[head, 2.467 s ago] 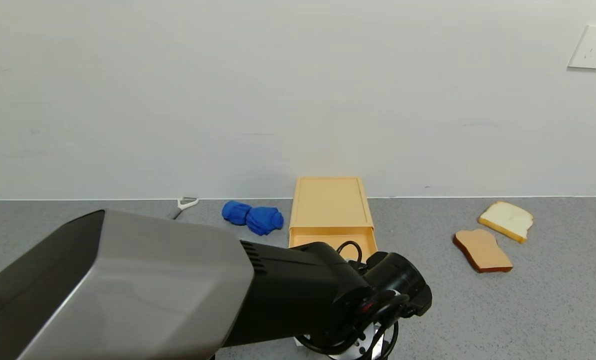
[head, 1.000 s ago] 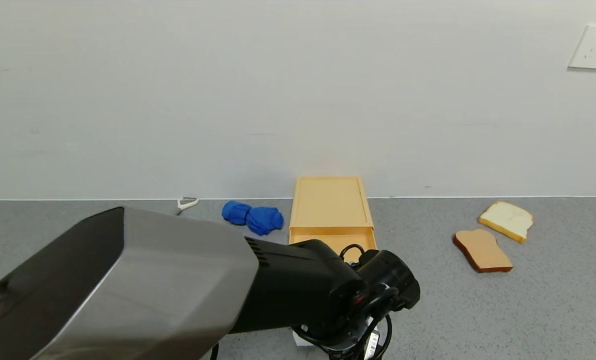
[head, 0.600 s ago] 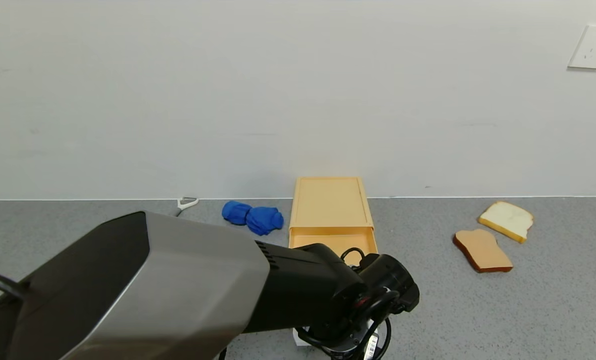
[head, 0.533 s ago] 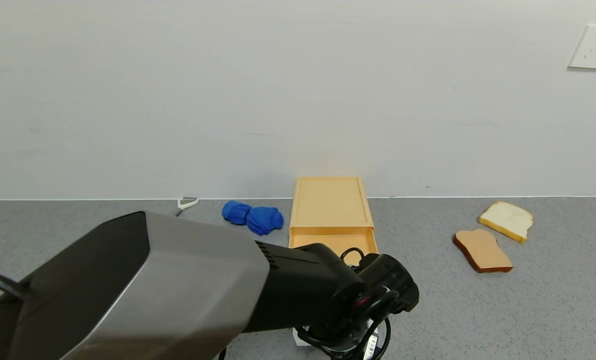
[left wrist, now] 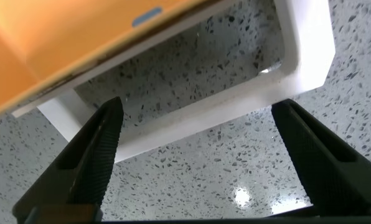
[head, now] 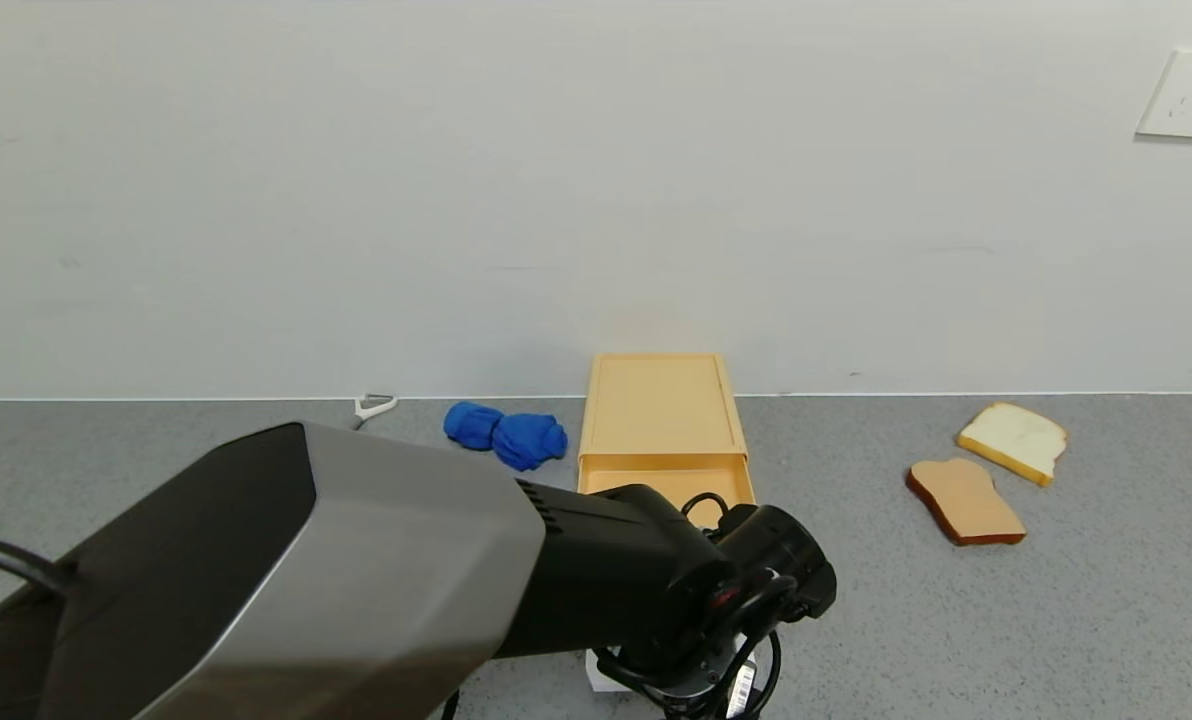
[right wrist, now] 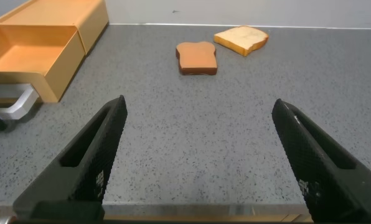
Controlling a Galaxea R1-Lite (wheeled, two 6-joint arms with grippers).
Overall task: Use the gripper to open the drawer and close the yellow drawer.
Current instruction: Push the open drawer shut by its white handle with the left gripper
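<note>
Left gripper (left wrist: 195,155) edged back; drawer (head: 668,478) open (barcode label (head: 741,691) unreadable).

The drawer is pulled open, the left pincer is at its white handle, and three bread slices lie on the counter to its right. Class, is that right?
Not quite. The head view shows two bread slices, not three. The rest holds: the drawer is pulled open, and the left pincer is at its white handle.
</note>
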